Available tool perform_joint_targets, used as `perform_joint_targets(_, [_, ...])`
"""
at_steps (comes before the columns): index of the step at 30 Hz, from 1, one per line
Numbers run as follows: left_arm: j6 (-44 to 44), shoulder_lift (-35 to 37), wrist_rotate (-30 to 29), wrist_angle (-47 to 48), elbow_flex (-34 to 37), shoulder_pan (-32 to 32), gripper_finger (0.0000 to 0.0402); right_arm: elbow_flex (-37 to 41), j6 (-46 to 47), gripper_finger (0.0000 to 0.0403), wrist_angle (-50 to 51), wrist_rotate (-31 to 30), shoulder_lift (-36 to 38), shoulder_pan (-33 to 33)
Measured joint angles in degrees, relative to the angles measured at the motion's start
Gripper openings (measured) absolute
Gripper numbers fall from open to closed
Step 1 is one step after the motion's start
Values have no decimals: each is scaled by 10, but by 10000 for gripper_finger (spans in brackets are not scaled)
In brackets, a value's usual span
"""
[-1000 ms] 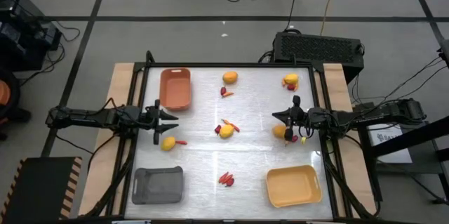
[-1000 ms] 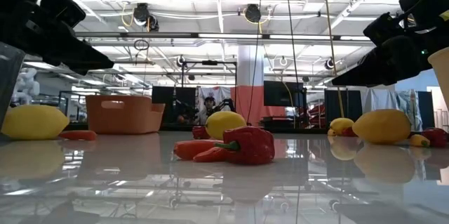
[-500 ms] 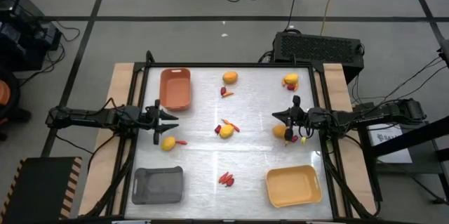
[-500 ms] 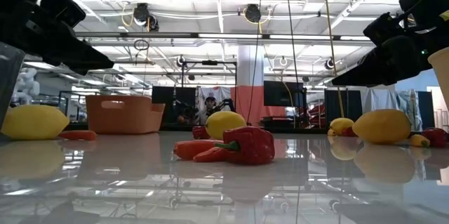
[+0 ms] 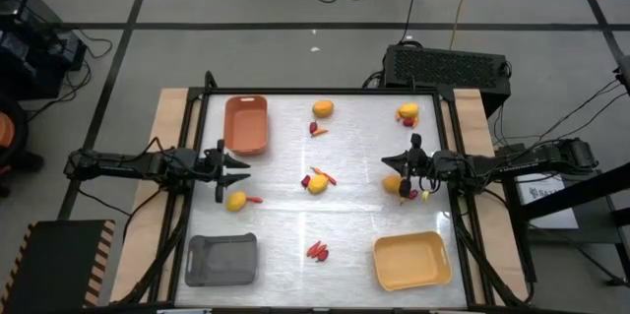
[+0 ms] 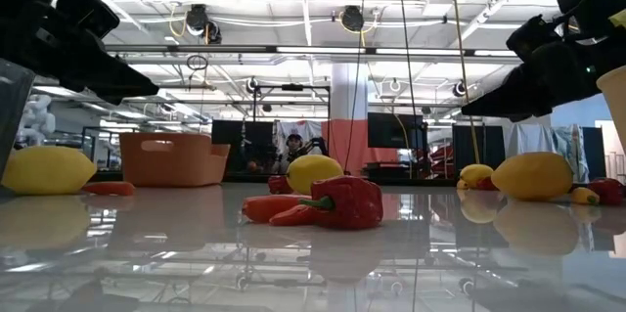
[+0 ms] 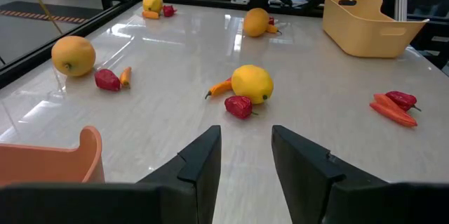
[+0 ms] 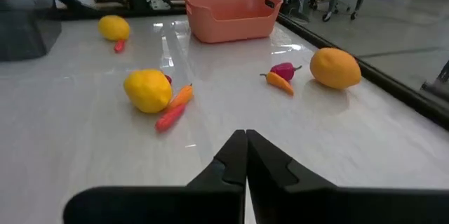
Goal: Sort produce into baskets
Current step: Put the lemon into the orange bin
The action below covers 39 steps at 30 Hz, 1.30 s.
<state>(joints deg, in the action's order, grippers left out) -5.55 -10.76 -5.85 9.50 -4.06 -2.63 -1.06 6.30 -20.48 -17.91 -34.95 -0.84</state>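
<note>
Almost nothing has moved since a second ago: only the right arm, seen from table height, sits a touch higher, and every fruit lies where it did. From above, the table [image 5: 295, 225] holds three baskets: the orange-brown basket [image 5: 246, 123] at about eleven o'clock, the grey basket [image 5: 222, 258] at seven, the yellow basket [image 5: 411, 261] at five. All three look empty, so the sorting seems barely begun. The left gripper [image 5: 236, 167] hovers at nine o'clock with its fingers spread apart, just above a lemon [image 5: 236, 199] and a carrot stick [image 5: 254, 199] beside it. The right gripper [image 5: 391, 163] hangs at three o'clock with its fingers pressed together, holding nothing, close beside another lemon [image 5: 394, 184]. At the centre a third lemon [image 5: 317, 184] sits touching carrot sticks and a red chilli; a cluster of three red chillies [image 5: 316, 251] lies at six o'clock, and two more lemons with small pieces rest near twelve and one. The risk, as I judge it: lemons are round and may roll off if nudged, and fingers closing on a cluster could catch the neighbouring piece.
</note>
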Motion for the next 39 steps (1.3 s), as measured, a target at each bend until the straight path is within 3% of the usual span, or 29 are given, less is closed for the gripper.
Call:
perform_joint_targets(4, [0, 0, 0, 0, 0, 0, 135, 0, 64, 0, -67, 0, 0, 0])
perform_joint_targets(9, [1, 0, 0, -18, 2, 0, 135, -1, 213, 0, -192, 0, 0, 0])
perform_joint_targets(14, [-96, 1, 0, -83, 2, 0, 135, -18, 309, 0, -238, 5, 0, -1])
perform_joint_targets(20, [-185, 1, 10, -135, 2, 0, 135, -83, 311, 0, -195, 0, -34, -6])
perform_joint_targets(27, [-195, -38, 39, -146, -35, 0, 135, -201, 181, 0, -190, 1, -155, -27])
perform_joint_targets(39, [-10, -317, 27, 15, -293, 0, 135, -341, 120, 0, -133, 126, -316, -35])
